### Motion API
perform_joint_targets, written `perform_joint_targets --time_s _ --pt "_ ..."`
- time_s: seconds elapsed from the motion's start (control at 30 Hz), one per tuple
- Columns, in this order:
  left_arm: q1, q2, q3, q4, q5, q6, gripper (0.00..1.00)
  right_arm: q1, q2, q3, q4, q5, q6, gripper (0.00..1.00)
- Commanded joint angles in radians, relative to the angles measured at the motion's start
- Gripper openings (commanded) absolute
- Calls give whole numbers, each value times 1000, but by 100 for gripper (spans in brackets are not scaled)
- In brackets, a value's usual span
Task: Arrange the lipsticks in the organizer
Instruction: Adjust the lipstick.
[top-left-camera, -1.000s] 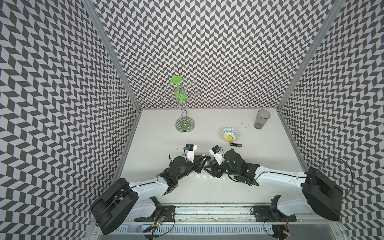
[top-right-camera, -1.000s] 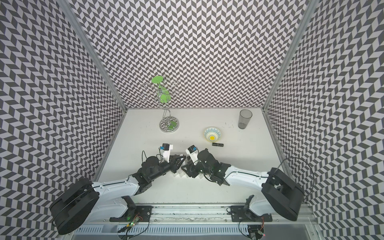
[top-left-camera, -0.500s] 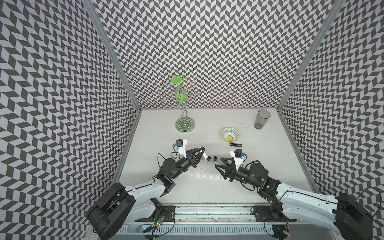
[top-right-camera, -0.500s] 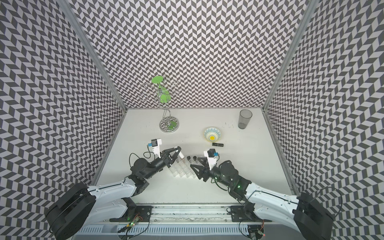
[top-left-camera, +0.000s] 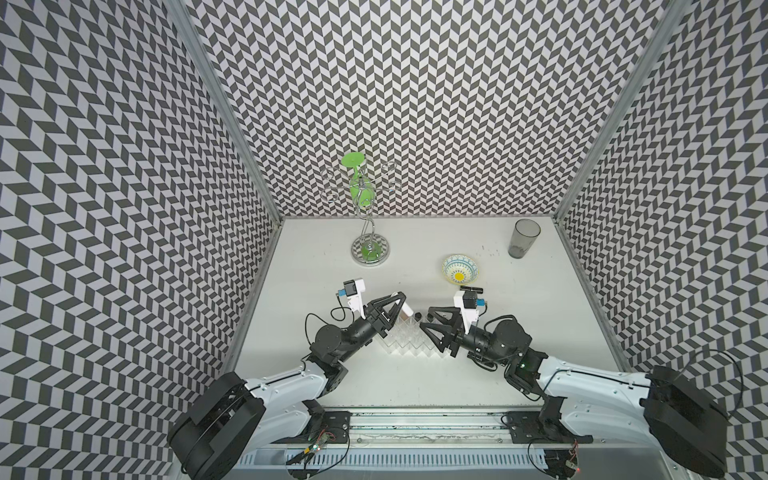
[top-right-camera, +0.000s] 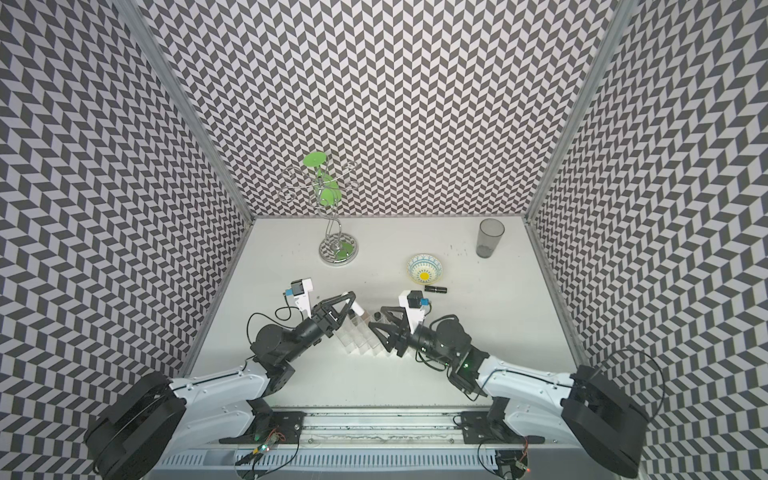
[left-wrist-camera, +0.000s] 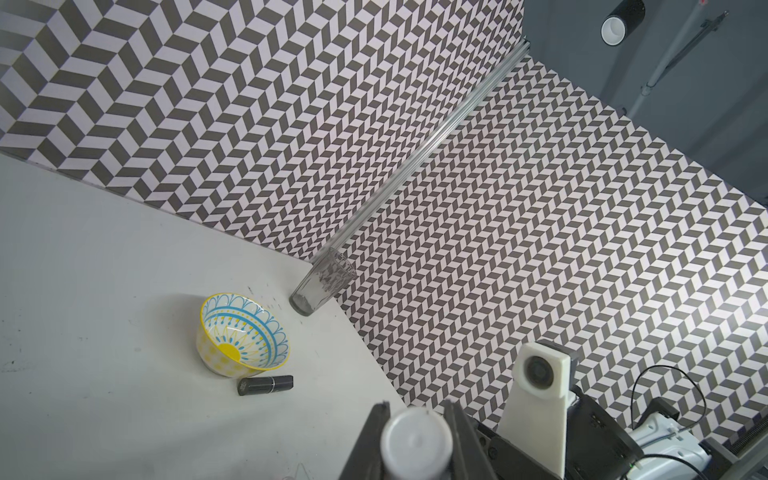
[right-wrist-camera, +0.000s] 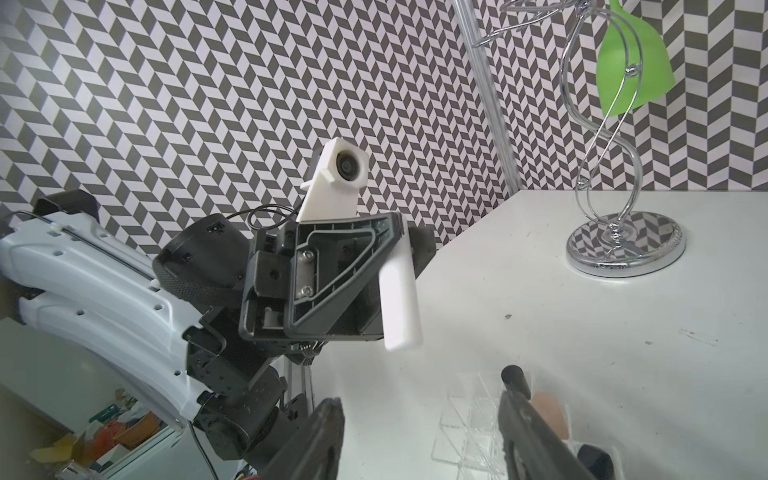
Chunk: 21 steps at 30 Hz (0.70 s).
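In both top views the organizer (top-left-camera: 410, 348) sits mid-frame on the surface (top-left-camera: 519, 332). The left pincer (top-left-camera: 400, 301) is clamped on a white lipstick (right-wrist-camera: 400, 299). It holds the tube tilted above the rack's upper left corner; whether to line it up with a cell or for something else cannot be told. The right pincer (right-wrist-camera: 419, 399) stands half open and empty well above the rack's right part; what it is there for cannot be told. One black lipstick (top-left-camera: 471, 288) lies loose just below the bowl (top-left-camera: 460, 269).
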Motion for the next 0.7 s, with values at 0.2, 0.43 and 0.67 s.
perform_joint_targets --time_s 0.2,0.43,0.67 --pt "-7 -8 -16 30 1 15 0 6 120 87 111 -90 21 57" --pt "-7 -1 -15 24 -2 21 0 5 138 77 149 -82 35 52" --pt "-6 28 -15 55 13 12 0 5 185 95 165 -105 53 45"
